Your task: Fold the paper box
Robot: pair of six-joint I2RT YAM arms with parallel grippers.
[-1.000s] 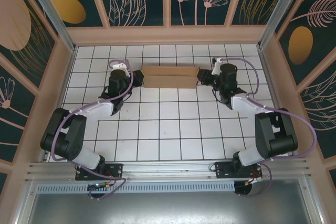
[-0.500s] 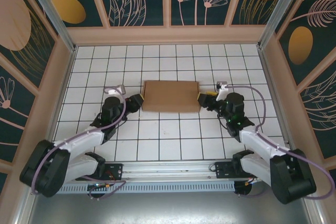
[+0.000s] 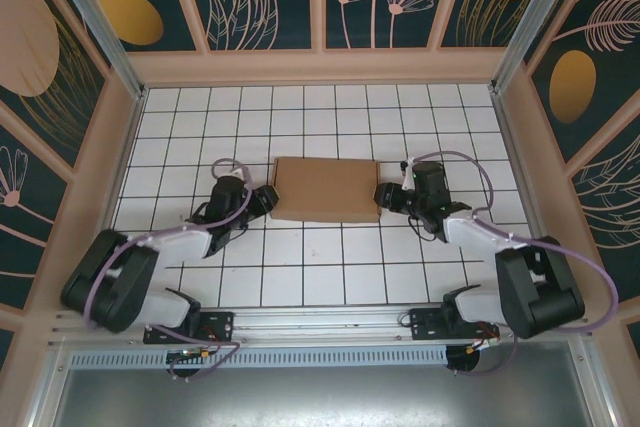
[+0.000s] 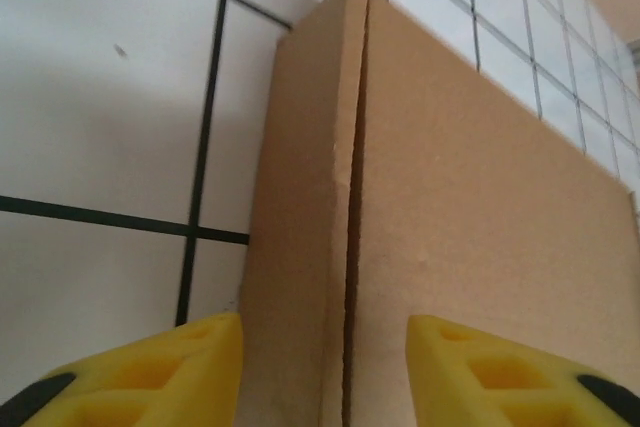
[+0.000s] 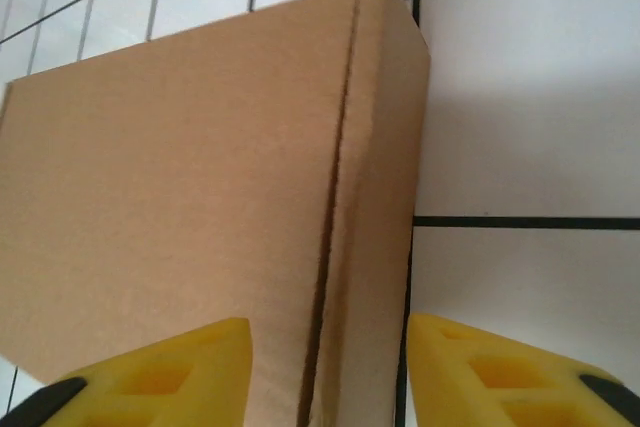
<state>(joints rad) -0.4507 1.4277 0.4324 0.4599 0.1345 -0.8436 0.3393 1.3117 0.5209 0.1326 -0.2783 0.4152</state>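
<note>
box: paper box [image 3: 325, 189] closed, contents hidden
left: left gripper [image 3: 267, 197] fingers apart — released at box end
right: right gripper [image 3: 385, 197] spread, holding nothing

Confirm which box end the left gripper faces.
Left end of the paper box; left gripper open before its seam. Right gripper faces the opposite end.

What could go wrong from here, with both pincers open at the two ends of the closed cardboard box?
1. A dark gap runs beside the lid at both ends of the box, so the lid may not be fully tucked and could spring up.
2. The left pincer and right pincer straddle those end edges. Either might snag the lid or shove the box across the table.
</note>
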